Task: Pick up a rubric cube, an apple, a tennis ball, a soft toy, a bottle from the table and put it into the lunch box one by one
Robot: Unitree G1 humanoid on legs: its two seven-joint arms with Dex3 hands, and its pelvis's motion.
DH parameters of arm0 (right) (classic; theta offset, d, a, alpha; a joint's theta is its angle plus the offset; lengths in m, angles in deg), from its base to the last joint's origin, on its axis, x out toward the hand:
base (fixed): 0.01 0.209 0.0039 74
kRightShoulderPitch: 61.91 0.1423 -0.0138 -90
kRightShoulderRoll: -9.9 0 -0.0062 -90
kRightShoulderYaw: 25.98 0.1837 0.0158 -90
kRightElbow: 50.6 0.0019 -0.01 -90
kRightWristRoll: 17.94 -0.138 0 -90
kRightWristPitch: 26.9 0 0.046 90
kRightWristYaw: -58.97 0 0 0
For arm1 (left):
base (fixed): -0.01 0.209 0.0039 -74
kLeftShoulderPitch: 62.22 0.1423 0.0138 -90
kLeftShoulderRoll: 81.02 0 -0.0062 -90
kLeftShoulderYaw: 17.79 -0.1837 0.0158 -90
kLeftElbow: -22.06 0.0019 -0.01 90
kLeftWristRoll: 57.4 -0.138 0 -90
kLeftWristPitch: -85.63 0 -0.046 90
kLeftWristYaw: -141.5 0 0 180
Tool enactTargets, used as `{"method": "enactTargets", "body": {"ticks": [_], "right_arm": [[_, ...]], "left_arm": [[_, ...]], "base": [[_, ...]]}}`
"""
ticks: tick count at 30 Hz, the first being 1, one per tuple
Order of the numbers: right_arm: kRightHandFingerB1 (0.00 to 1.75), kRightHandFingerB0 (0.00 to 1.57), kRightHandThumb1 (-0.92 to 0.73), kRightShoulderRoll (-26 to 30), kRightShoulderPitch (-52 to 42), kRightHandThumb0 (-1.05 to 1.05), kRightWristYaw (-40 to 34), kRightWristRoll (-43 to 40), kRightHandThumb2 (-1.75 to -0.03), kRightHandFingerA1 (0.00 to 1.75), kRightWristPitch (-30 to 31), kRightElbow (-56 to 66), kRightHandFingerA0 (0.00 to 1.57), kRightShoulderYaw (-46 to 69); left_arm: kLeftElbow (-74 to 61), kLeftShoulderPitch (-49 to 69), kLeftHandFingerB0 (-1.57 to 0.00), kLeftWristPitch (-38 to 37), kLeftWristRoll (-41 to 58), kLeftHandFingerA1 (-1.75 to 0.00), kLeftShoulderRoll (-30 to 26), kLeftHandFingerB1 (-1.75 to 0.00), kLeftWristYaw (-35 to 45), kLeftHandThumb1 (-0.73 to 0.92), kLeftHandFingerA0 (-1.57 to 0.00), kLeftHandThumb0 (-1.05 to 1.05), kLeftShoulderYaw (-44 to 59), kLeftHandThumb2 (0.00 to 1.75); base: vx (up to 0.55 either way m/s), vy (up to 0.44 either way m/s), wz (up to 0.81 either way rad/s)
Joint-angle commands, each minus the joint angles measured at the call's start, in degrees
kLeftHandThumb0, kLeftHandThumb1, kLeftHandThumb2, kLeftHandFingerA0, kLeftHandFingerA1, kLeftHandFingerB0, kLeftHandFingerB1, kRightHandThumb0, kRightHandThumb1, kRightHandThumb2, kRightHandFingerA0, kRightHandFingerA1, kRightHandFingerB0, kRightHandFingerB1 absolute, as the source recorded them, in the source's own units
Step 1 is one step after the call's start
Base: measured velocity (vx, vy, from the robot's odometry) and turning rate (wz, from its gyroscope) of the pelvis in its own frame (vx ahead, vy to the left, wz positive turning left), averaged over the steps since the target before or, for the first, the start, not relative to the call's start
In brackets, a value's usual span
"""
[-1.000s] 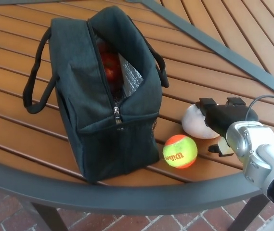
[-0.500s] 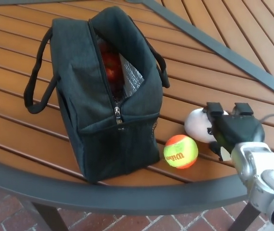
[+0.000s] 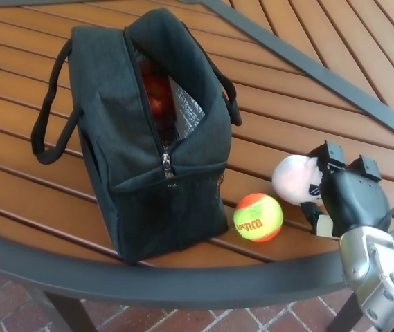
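A dark grey lunch bag (image 3: 148, 145) stands on the wooden table with its zipper open, and a red apple (image 3: 158, 97) shows inside. An orange and yellow tennis ball (image 3: 258, 217) lies on the table just right of the bag. Further right is a white and pink soft toy (image 3: 293, 178). My right hand (image 3: 345, 194) is pressed against the toy's right side with its fingers closed on it. The toy sits tilted, close above the slats. No rubric cube or bottle is visible. My left hand does not show.
The table's dark metal rim (image 3: 183, 283) curves along the near edge, with brick floor below. A dark metal bar (image 3: 321, 69) crosses the slats at the upper right. The bag's two handles (image 3: 44, 131) hang to its left and right.
My right hand has drawn back toward the near right and turned. The soft toy has shifted slightly right with it and tipped up. The ball and bag have not moved.
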Motion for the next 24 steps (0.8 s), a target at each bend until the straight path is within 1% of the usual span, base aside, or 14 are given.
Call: {"method": "enactTargets", "body": {"ticks": [1, 3, 4, 6, 9, 10, 11, 12, 13, 14, 15, 18, 19, 24], "right_arm": [[1.75, 0.72, -0.57, -3.0, -4.0, -0.16, -19.4, -6.7, -1.07, 1.75, -18.1, -2.8, 0.87, 6.5], [1.70, 0.70, -0.61, -4.6, -5.4, -0.13, -19.3, -8.7, -0.99, 1.75, -21.4, -1.2, 0.83, 8.1], [1.67, 0.73, -0.60, -6.1, -6.0, -0.19, -19.1, -10.6, -0.99, 1.74, -23.1, 0.0, 0.84, 9.6], [1.69, 0.73, -0.64, -8.3, -6.3, -0.25, -18.9, -13.6, -0.94, 1.75, -24.3, 1.6, 0.83, 12.0], [1.75, 0.74, -0.61, -12.2, -6.4, -0.27, -17.8, -18.9, -0.94, 1.75, -25.2, 4.5, 0.86, 16.8], [1.74, 0.76, -0.55, -13.5, -6.3, -0.22, -17.3, -20.6, -1.06, 1.75, -25.6, 5.7, 0.89, 18.5], [1.74, 0.76, -0.55, -13.9, -6.2, -0.22, -17.1, -21.0, -1.06, 1.75, -25.8, 6.0, 0.89, 19.1], [1.32, 1.10, -0.54, -16.5, -6.0, -0.26, -13.5, -27.2, -1.14, 1.42, -25.2, 9.0, 1.26, 21.9], [1.32, 1.10, -0.54, -19.6, -5.8, -0.26, -9.0, -34.7, -1.14, 1.42, -24.5, 12.6, 1.26, 25.5], [1.32, 1.10, -0.54, -20.4, -5.8, -0.26, -7.9, -36.1, -1.14, 1.42, -24.3, 13.3, 1.26, 26.3], [1.75, 0.80, -0.65, -21.0, -5.6, -0.18, -7.2, -37.4, -1.06, 1.75, -22.9, 14.9, 1.05, 27.1], [1.75, 0.83, -0.62, -23.2, -5.1, -0.13, -4.0, -42.2, -1.22, 1.75, -17.8, 20.1, 1.06, 29.5], [1.74, 0.81, -0.43, -25.2, -4.1, -0.04, -1.5, -48.9, -1.48, 1.75, -14.4, 24.3, 1.07, 31.8], [1.75, 0.80, -0.47, -27.1, -3.3, -0.03, 0.0, -53.4, -1.45, 1.75, -10.2, 29.5, 1.06, 33.8]], "left_arm": [[-0.1, 1.3, -0.95, -4.7, -0.2, -1.29, -1.1, -1.13, 0.6, 0.42, -0.99, -0.15, 0.3, 1.16], [0.0, 1.1, -0.95, -4.3, -0.4, -1.26, -1.3, -1.11, 0.4, 0.42, -0.99, -0.15, 0.2, 1.13], [0.1, 0.9, -0.94, -4.1, 0.0, -1.36, -1.2, -1.15, 0.6, 0.42, -0.96, -0.15, 0.5, 1.15], [0.2, 0.7, -0.97, -4.0, 0.5, -1.36, -1.1, -1.15, 1.0, 0.37, -0.98, -0.15, 1.0, 1.20], [0.3, 1.0, -0.97, -4.5, 0.1, -1.33, -1.1, -1.16, 1.0, 0.37, -0.99, -0.18, 0.8, 1.20], [0.3, 1.1, -0.94, -4.7, -0.2, -1.37, -1.2, -1.17, 1.0, 0.37, -0.96, -0.14, 0.6, 1.20], [0.3, 1.1, -0.94, -4.7, -0.3, -1.37, -1.3, -1.17, 0.9, 0.37, -0.96, -0.14, 0.5, 1.20], [0.2, 1.1, -0.92, -4.3, 0.1, -1.32, -1.2, -1.12, 1.1, 0.43, -0.97, -0.17, 0.9, 1.13], [0.1, 1.1, -0.92, -3.8, 0.7, -1.32, -1.2, -1.12, 1.5, 0.43, -0.97, -0.17, 1.3, 1.13], [0.1, 1.1, -0.92, -3.7, 0.8, -1.32, -1.2, -1.12, 1.6, 0.43, -0.97, -0.17, 1.4, 1.13], [0.1, 1.1, -0.94, -4.0, 0.7, -1.35, -1.2, -1.15, 1.6, 0.42, -0.98, -0.14, 1.3, 1.15], [0.1, 0.9, -0.98, -4.1, 0.5, -1.27, -1.3, -1.11, 1.2, 0.41, -1.04, -0.18, 1.2, 1.13], [0.1, 0.7, -0.95, -3.6, 0.2, -1.21, -1.3, -1.07, 0.4, 0.43, -1.04, -0.17, 1.0, 1.09], [-0.1, 0.7, -0.92, -3.7, 0.1, -1.32, -1.1, -1.14, 0.0, 0.43, -0.96, -0.16, 1.0, 1.09]], "base": [[0.00, 0.000, 0.00], [0.00, 0.000, 0.00], [0.00, 0.000, 0.00], [0.00, 0.000, 0.00], [0.00, 0.000, 0.00], [0.00, 0.000, 0.00], [0.00, 0.000, 0.00], [0.00, 0.000, 0.00], [0.00, 0.000, 0.00], [0.00, 0.000, 0.00], [0.00, 0.000, 0.00], [0.00, 0.000, 0.00], [0.00, 0.000, 0.00], [0.00, 0.000, 0.00]]}}
